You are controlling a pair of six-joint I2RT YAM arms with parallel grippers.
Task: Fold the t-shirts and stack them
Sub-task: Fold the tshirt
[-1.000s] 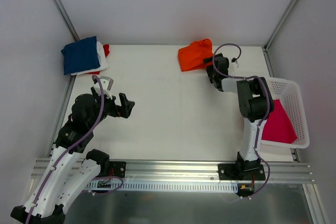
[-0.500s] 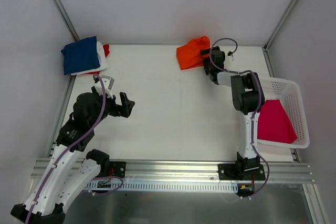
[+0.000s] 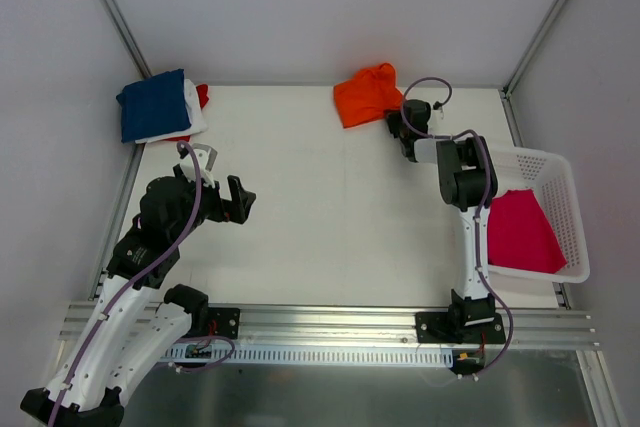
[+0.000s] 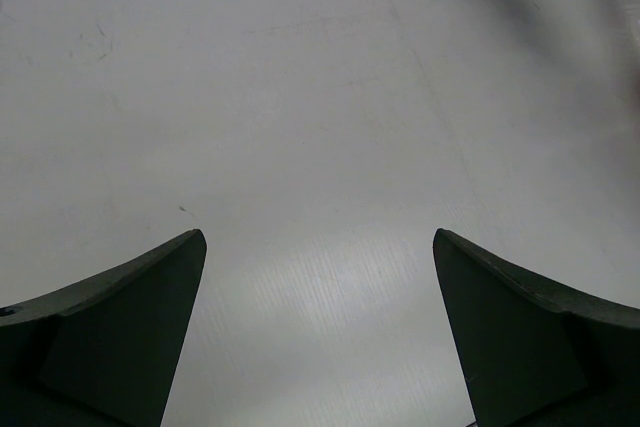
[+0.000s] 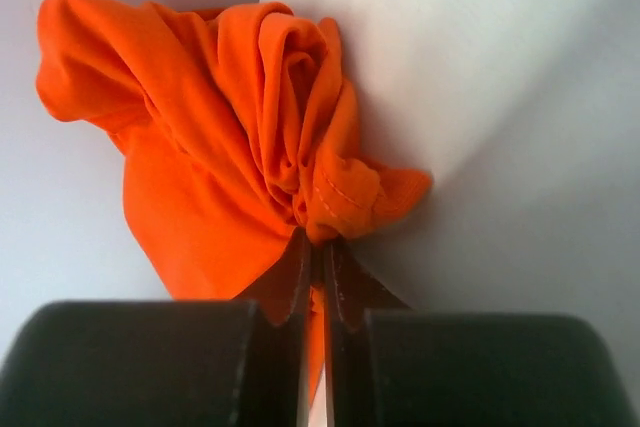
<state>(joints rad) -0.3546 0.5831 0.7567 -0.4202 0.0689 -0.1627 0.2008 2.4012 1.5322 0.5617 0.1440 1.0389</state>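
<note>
Top external view, nearest first: the left tool [image 3: 240, 203] hangs over the bare bench [image 3: 320, 197] in the lower left of the frame, holding nothing. The left wrist view shows its two dark fingers [image 4: 110, 337] spread wide, with only matte white surface between them. At the right edge, a magenta-pink t-shirt [image 3: 520, 232] lies in the white lattice basket [image 3: 562, 177], not yet taken out.

Farther up, at top centre, the right tool [image 3: 397, 127] is pinched on the orange t-shirt [image 3: 363, 97]. In the right wrist view the jaws are almost together with cloth between them. The soft knit is gathered into a twisted knot of creases, with a stitched hem just at the tips.

In the upper left corner a folded navy t-shirt [image 3: 152, 104] tops a white t-shirt [image 3: 196, 115] and a red t-shirt [image 3: 203, 95].

The step in hand looks like taking hold of the orange shirt for spreading. Limp cloth held at one point will stay bunched. Spreading it would call for dragging it to the open middle, where the left tool can take a second edge.
</note>
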